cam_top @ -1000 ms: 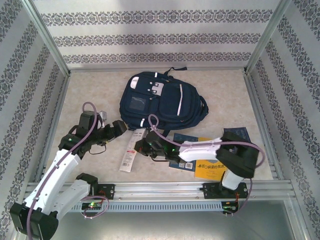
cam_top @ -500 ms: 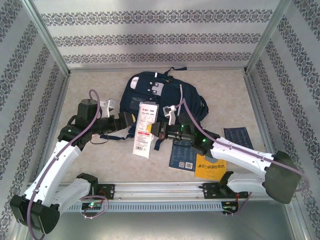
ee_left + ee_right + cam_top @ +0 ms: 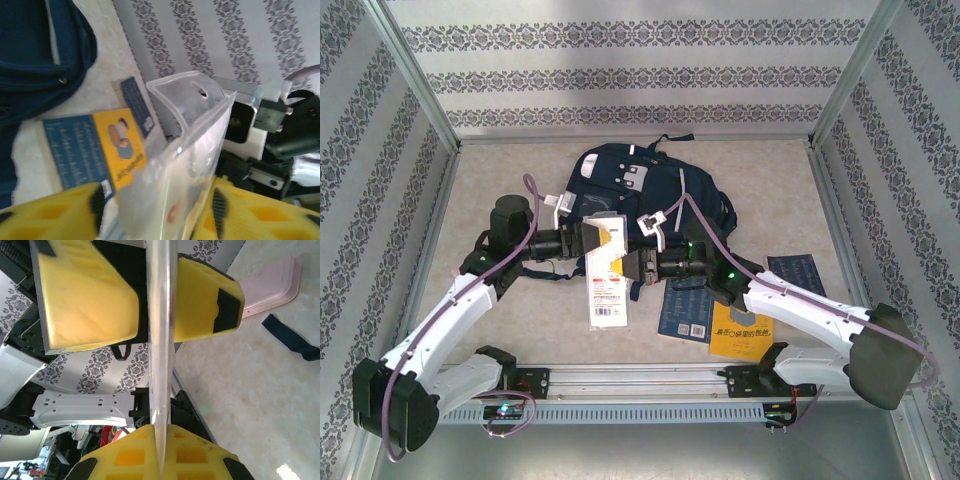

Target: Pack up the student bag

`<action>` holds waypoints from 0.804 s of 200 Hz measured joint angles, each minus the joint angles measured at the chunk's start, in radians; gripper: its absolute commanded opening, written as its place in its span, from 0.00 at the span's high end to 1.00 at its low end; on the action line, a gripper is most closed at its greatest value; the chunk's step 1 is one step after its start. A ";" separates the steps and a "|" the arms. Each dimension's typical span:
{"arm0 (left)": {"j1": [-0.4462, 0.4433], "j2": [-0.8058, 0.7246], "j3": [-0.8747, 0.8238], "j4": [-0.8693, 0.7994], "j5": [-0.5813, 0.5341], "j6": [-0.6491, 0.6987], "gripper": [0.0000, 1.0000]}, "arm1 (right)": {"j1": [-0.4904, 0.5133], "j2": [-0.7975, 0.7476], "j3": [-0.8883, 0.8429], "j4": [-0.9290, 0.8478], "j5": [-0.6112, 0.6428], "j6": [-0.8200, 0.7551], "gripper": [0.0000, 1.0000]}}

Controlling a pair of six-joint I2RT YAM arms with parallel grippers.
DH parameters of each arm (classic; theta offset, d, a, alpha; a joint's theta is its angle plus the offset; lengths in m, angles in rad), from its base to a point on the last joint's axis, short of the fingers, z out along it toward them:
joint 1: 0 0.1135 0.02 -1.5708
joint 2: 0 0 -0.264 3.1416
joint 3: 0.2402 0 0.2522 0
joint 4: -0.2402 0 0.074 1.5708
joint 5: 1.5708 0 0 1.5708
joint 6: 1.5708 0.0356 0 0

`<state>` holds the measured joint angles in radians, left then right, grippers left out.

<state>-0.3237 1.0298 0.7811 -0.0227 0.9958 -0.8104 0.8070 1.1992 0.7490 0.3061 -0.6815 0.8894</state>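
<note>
The student bag (image 3: 640,195), navy with white stripes, lies flat at the back middle of the table; its edge (image 3: 40,45) shows in the left wrist view. In front of it a clear plastic packet (image 3: 607,285) with a white and red card hangs in the air. My right gripper (image 3: 632,265) is shut on the packet's edge (image 3: 161,365), its yellow pads (image 3: 200,455) pressed together on the film. My left gripper (image 3: 595,238) straddles the packet (image 3: 180,165) from the other side. One pad touches it and the other stands slightly apart.
A blue book (image 3: 685,305) and a yellow book (image 3: 740,335) lie under the right arm, with a smaller blue booklet (image 3: 790,272) to their right. The books (image 3: 95,150) sit right beside the bag. A dark strap (image 3: 292,339) trails on the table.
The right gripper lifted the packet off the table and carried it up in front of the bag. The left gripper swung in to meet it and narrowed its jaws around the packet.
</note>
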 measured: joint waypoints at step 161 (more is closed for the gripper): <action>-0.092 -0.149 -0.161 0.423 -0.571 -0.381 1.00 | -0.046 -0.364 -0.256 0.112 0.420 0.179 0.02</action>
<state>-0.4160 0.8806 0.6205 0.4004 0.4244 -1.1912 0.7612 0.8349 0.4927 0.4179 -0.2611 1.0679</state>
